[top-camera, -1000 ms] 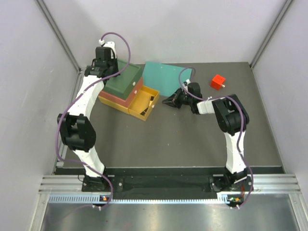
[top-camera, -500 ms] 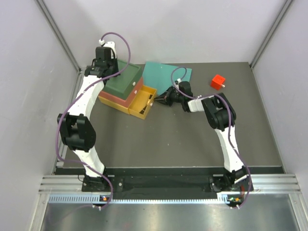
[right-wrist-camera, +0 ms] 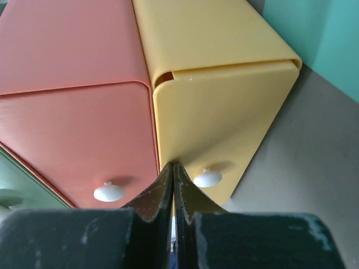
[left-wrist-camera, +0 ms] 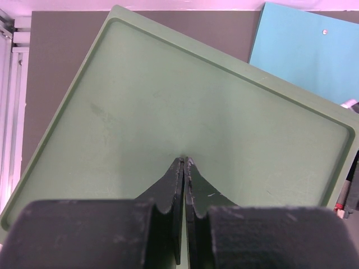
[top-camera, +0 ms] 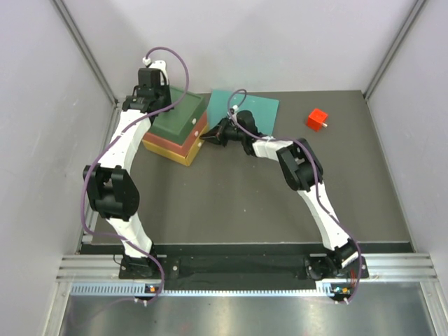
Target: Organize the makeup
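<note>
At far left of counter (top-camera: 245, 203), stacked drawer unit (top-camera: 171, 148), all drawers pushed in. Right end effector (right-wrist-camera: 171, 166): fingers pressed together, holding nothing, tips against front of yellow drawer (right-wrist-camera: 224, 112), just beside white knob (right-wrist-camera: 207, 178). Left end effector (left-wrist-camera: 184, 160): fingers also together, empty, tips on green top (left-wrist-camera: 168, 95). Makeup not visible in any view.

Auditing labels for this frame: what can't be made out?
Makeup: in no view; shut yellow drawer and red drawer fronts hide any contents (right wrist).
Green drawer front: cut off at right wrist view's left edge.
Drawers under green top: hidden by it (left wrist).
Right claw contact: too small in top view.
</note>
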`<action>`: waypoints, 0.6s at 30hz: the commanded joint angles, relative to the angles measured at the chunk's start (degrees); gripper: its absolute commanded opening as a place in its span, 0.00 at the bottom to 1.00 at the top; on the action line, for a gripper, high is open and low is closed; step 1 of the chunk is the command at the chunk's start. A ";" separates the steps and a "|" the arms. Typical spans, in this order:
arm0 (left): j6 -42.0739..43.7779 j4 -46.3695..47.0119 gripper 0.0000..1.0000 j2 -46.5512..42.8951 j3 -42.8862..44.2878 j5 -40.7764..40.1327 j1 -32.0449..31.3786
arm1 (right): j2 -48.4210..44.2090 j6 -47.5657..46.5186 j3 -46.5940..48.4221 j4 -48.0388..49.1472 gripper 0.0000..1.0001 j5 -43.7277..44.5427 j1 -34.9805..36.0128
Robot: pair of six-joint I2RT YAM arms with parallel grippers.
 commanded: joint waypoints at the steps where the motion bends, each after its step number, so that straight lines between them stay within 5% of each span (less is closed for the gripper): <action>1: -0.15 -15.99 0.05 5.31 -4.93 1.03 0.17 | -0.49 1.51 0.77 2.65 0.00 1.21 1.41; 10: -0.33 -16.60 0.05 5.22 -3.62 0.16 0.17 | -16.30 -5.94 -19.71 5.83 0.00 3.94 -2.89; 16: -0.77 -16.43 0.10 3.38 -0.45 -0.28 0.17 | -29.39 -22.79 -23.77 -8.92 0.06 6.48 -6.93; 18: -0.85 -16.08 0.23 2.67 1.04 -0.02 0.17 | -32.39 -27.56 -22.89 -16.62 0.11 9.03 -7.55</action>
